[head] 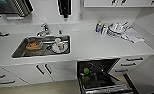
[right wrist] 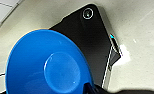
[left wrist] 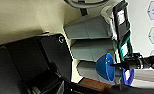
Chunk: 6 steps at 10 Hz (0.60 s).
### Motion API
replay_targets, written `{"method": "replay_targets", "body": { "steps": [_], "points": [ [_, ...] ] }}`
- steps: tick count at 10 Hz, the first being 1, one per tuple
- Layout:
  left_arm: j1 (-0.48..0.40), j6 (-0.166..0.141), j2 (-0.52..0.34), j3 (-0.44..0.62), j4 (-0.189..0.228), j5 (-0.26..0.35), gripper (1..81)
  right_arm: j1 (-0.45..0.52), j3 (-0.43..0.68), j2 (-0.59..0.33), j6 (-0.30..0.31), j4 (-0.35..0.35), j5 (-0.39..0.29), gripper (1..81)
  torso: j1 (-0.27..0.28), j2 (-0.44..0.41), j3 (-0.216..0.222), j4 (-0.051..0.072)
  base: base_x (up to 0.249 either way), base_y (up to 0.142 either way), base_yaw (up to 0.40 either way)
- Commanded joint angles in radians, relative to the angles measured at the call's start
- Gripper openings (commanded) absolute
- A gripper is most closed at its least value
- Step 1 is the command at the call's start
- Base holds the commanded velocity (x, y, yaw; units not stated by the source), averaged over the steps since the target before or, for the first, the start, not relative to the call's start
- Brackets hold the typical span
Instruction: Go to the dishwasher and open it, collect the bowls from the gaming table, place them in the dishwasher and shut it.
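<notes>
The dishwasher stands open under the white counter, its door folded down toward me. A lime green bowl sits in its dark interior, with a green reflection just below it. The bright blue bowl hangs above the floor and the robot's dark base, with my right gripper shut on its rim. In the left wrist view the same blue bowl shows side-on, pinched by the right gripper. The gaming table is out of view.
A steel sink with dirty dishes and a faucet sits left of the dishwasher. Stacked dishes and cloths lie on the counter at the right. White cabinet doors and drawers flank the dishwasher.
</notes>
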Motion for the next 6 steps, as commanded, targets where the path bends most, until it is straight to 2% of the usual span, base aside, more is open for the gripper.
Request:
{"method": "replay_targets", "body": {
  "steps": [1,3,6],
  "points": [
    [0.129,-0.049,0.032,-0.126,0.033,0.165,81.1,0.084,0.152,-0.19,0.067,-0.01,-0.034,1.0,0.0,0.0,0.0,0.0,0.0,0.0,0.0],
    [0.195,-0.049,0.086,-0.217,0.033,0.179,81.1,0.154,0.186,-0.26,0.109,-0.006,-0.034,1.0,0.0,0.0,0.0,0.0,0.0,0.0,0.0],
    [0.302,-0.049,0.144,-0.333,0.033,0.252,81.1,0.279,0.26,-0.361,0.166,-0.007,-0.038,1.0,0.0,0.0,0.0,0.0,0.0,0.0,0.0]
  ]
}}
